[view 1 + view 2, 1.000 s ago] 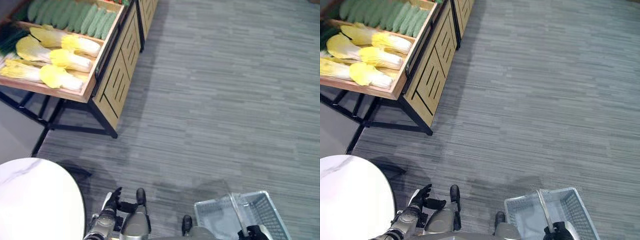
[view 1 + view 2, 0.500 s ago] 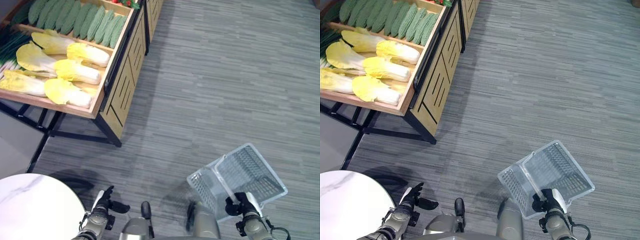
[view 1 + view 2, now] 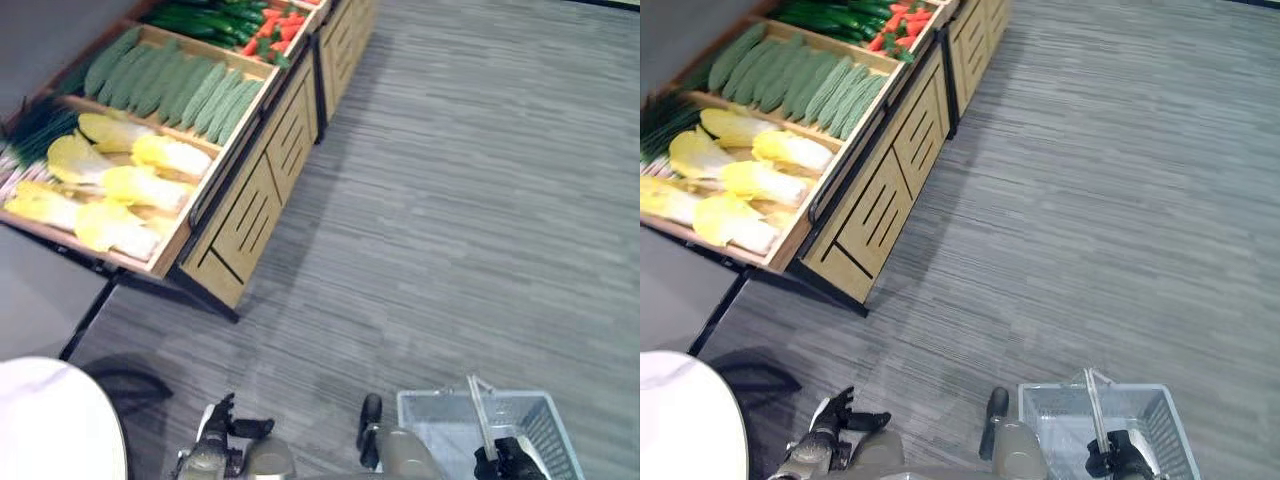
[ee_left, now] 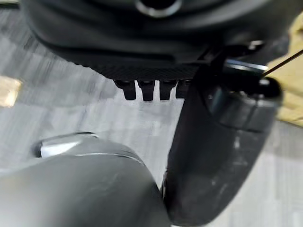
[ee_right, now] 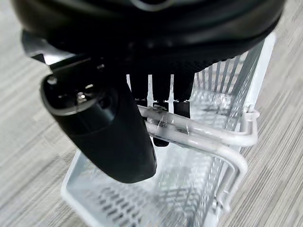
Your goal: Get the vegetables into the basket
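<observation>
Above grey floor [image 3: 480, 200], our right hand [image 5: 156, 101] clamped the basket [image 3: 1140, 410] handle; left hand [image 3: 830, 425] fingers spread, empty.

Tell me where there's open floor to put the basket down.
Bare carpet stretches right of the stand, out ahead of the basket in the right hand. Crowded: the stand's trays of cabbages and gourds, and the white table.
</observation>
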{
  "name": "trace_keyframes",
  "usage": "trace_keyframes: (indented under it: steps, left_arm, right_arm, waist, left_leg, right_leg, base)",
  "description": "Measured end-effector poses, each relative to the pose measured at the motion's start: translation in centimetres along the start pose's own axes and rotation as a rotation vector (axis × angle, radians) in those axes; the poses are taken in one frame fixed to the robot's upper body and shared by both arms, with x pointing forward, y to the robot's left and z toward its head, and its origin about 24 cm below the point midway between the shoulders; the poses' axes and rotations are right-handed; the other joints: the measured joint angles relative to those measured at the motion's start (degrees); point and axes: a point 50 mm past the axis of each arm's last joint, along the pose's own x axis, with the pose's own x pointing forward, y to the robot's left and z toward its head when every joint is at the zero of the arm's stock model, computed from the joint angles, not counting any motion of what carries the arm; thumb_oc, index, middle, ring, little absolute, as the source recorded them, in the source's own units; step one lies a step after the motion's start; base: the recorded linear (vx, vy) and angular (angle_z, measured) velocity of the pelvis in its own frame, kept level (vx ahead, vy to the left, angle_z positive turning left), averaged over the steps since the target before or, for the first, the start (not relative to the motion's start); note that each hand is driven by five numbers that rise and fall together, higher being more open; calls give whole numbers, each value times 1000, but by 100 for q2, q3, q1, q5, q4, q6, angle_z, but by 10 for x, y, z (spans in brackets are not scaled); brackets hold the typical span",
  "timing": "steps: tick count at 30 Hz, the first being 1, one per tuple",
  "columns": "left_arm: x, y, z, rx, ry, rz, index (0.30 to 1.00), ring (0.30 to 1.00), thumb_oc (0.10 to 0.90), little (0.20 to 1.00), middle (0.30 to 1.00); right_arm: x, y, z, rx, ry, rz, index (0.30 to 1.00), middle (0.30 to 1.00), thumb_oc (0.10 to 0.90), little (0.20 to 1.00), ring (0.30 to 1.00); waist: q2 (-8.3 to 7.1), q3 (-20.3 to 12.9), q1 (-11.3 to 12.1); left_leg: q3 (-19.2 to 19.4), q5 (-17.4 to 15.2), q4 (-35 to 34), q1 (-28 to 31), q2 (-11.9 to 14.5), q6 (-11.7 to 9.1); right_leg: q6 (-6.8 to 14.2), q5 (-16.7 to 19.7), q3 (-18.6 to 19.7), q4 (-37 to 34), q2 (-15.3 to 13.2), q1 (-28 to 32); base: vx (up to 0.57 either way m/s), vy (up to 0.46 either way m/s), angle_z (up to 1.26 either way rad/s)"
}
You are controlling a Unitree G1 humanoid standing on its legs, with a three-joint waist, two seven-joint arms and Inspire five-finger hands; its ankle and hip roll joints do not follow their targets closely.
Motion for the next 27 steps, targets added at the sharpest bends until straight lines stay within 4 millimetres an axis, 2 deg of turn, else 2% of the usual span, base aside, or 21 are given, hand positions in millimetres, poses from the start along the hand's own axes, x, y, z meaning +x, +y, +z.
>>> trace_keyframes:
  steps: [1, 3, 4, 5, 6, 7, 9, 10, 12, 13, 14, 15, 17, 18, 19, 20, 21, 23, 24, 25, 27]
  left_arm:
    - [1, -2, 5, 12, -18, -8, 1000, 1000, 900, 1000, 1000]
    - [2, -4, 11, 27, -42, -24, 1000, 1000, 900, 1000, 1000]
    - [2, -6, 12, 26, -40, -26, 1000, 1000, 900, 1000, 1000]
    - [2, -5, 11, 27, -31, -24, 1000, 1000, 900, 1000, 1000]
    - [2, -3, 9, 26, -19, -18, 1000, 1000, 900, 1000, 1000]
    - [2, -2, 7, 21, -14, -12, 1000, 1000, 900, 1000, 1000]
    - [1, -3, 4, 11, -7, -9, 1000, 1000, 900, 1000, 1000]
    - [1, -3, 5, 13, -10, -11, 1000, 1000, 900, 1000, 1000]
    - [0, -3, 0, 30, 8, -12, 1000, 1000, 900, 1000, 1000]
    - [0, -2, -1, 29, 13, -9, 1000, 1000, 900, 1000, 1000]
    - [0, -3, -3, 32, 20, -10, 1000, 1000, 900, 1000, 1000]
    - [0, -2, -5, 25, 30, -6, 1000, 1000, 900, 1000, 1000]
    - [1, -2, 1, 18, 18, -2, 1000, 1000, 900, 1000, 1000]
    - [2, -2, 2, 38, 14, -6, 1000, 1000, 900, 1000, 1000]
    - [2, -2, 5, 60, 4, -11, 1000, 1000, 900, 1000, 1000]
    - [3, -2, 6, 65, 1, -13, 1000, 1000, 900, 1000, 1000]
    - [3, -3, 6, 77, 5, -15, 1000, 1000, 900, 1000, 1000]
    - [4, 0, 8, 82, -4, -10, 1000, 1000, 900, 1000, 1000]
    - [5, 6, 10, 89, -11, 6, 1000, 1000, 900, 1000, 1000]
    - [5, 13, 11, 95, -13, 21, 1000, 1000, 900, 1000, 1000]
    - [5, 19, 7, 103, 0, 36, 1000, 1000, 900, 1000, 1000]
  right_arm:
    - [-1, 1, -2, 7, 5, -5, 300, 300, 400, 300, 300]
    - [0, 1, -1, -6, 2, 1, 300, 300, 400, 300, 300]
    - [0, 3, 2, -10, -1, 9, 300, 300, 400, 300, 300]
    - [0, 7, 5, -8, -9, 18, 300, 300, 400, 300, 300]
    - [0, 16, 9, -10, -10, 41, 300, 300, 400, 300, 300]
    - [-1, 18, 9, -11, -15, 50, 300, 300, 400, 300, 300]
    - [-2, 23, 10, -15, -17, 61, 300, 300, 400, 300, 300]
    - [-2, 24, 11, -17, -27, 65, 300, 300, 400, 300, 300]
    - [-3, 25, 12, -11, -39, 65, 300, 300, 400, 300, 300]
    - [-3, 25, 10, -13, -34, 66, 300, 300, 400, 300, 300]
    - [-3, 25, 9, -12, -31, 66, 300, 300, 400, 300, 300]
    - [-3, 25, 9, -14, -25, 66, 300, 300, 400, 300, 300]
    - [-1, 25, 18, -11, -51, 64, 300, 300, 400, 300, 300]
    - [-1, 26, 20, -21, -52, 70, 300, 300, 400, 300, 300]
    - [0, 25, 24, -19, -64, 65, 300, 300, 400, 300, 300]
    - [0, 24, 26, -24, -73, 65, 300, 300, 400, 300, 300]
    - [1, 23, 29, -23, -87, 60, 300, 300, 400, 300, 300]
    - [1, 23, 32, -20, -98, 56, 300, 300, 400, 300, 300]
    - [1, 26, 36, -15, -108, 64, 300, 300, 400, 300, 300]
    - [1, 29, 40, -9, -118, 70, 300, 300, 400, 300, 300]
    - [0, 32, 43, -4, -126, 77, 300, 300, 400, 300, 300]
  waist:
    - [-17, 2, -78]
    - [-36, -5, -125]
    - [-34, -6, -141]
    - [-36, -14, -137]
    - [6, -37, -27]
    - [-15, -32, -18]
    - [26, -92, 108]
    - [-42, -106, 139]
    - [-61, -195, 90]
    - [-69, -211, 48]
    - [-76, -251, 44]
    - [-128, -277, 59]
    - [-109, -304, 52]
    - [-112, -302, 58]
    - [-98, -298, 57]
    - [-134, -304, 87]
    - [-167, -297, 146]
    - [-231, -265, 197]
    - [-346, -202, 250]
    - [-419, -163, 281]
    - [-462, -149, 392]
  left_leg:
    - [266, -259, -254, -96, -11, 27]
    - [497, -419, -1061, -254, -194, 26]
    - [505, -468, -1963, -323, -420, 93]
    - [492, -420, -2582, -326, -544, 124]
    - [476, -105, -3701, -326, -675, 327]
    - [471, 25, -3776, -416, -631, 334]
    - [436, 168, -3812, -405, -517, 341]
    - [464, 227, -3797, -372, -521, 364]
    - [646, 213, -3655, -284, -615, 513]
    - [751, 119, -3524, -285, -675, 671]
    - [755, 130, -3494, -281, -754, 711]
    - [801, 163, -3452, -270, -904, 796]
    - [1050, -50, -3493, -252, -1187, 1442]
    - [1059, -91, -3487, -262, -1206, 1529]
    - [1044, -188, -3472, -251, -1230, 1686]
    - [1053, -301, -3408, -250, -1310, 1791]
    - [1068, -380, -3360, -232, -1420, 1816]
    - [1058, -467, -3352, -238, -1586, 1874]
    - [1076, -511, -3341, -239, -1695, 1850]
    - [1078, -518, -3340, -241, -1742, 1837]
    - [1111, -533, -3341, -244, -1741, 1792]
  right_leg:
    - [16, 70, -126, -112, 17, 107]
    - [38, 56, -169, -220, 106, 131]
    - [39, 57, -164, -374, 255, 190]
    - [202, -26, -144, -545, 344, 271]
    - [420, -47, -177, -463, 467, 278]
    - [285, -68, -154, -523, 568, 395]
    - [263, -83, 24, -716, 752, 671]
    - [256, -115, 97, -772, 807, 770]
    - [197, -209, 254, -826, 854, 964]
    - [205, -267, 255, -784, 825, 990]
    - [204, -275, 293, -784, 814, 985]
    - [207, -277, 404, -822, 771, 989]
    - [377, -444, 595, -571, 579, 913]
    - [441, -526, 651, -298, 531, 745]
    - [559, -777, 718, 233, 411, 487]
    - [542, -873, 692, 390, 176, 406]
    - [637, -943, 719, 486, -174, 356]
    - [741, -901, 854, 500, -634, 295]
    - [912, -627, 928, 524, -917, 228]
    - [1034, -637, 1032, 553, -1018, 208]
    - [1060, -625, 997, 470, -1016, 218]
  base:
    - [141, -15, 28]
    - [289, 50, 12]
    - [300, 91, -5]
    - [577, 176, -27]
    - [367, 113, -26]
    - [485, 155, -35]
    - [223, 81, -40]
    - [389, 260, -60]
    - [333, 270, -36]
    - [150, 159, -9]
    - [248, 288, -22]
    - [211, 285, -35]
    - [128, 228, -29]
    - [92, 188, -5]
    - [71, 142, 0]
    - [74, 130, -1]
    - [55, 95, 4]
    - [51, 85, 13]
    - [15, 23, 14]
    - [44, 70, 6]
    - [62, 89, -8]
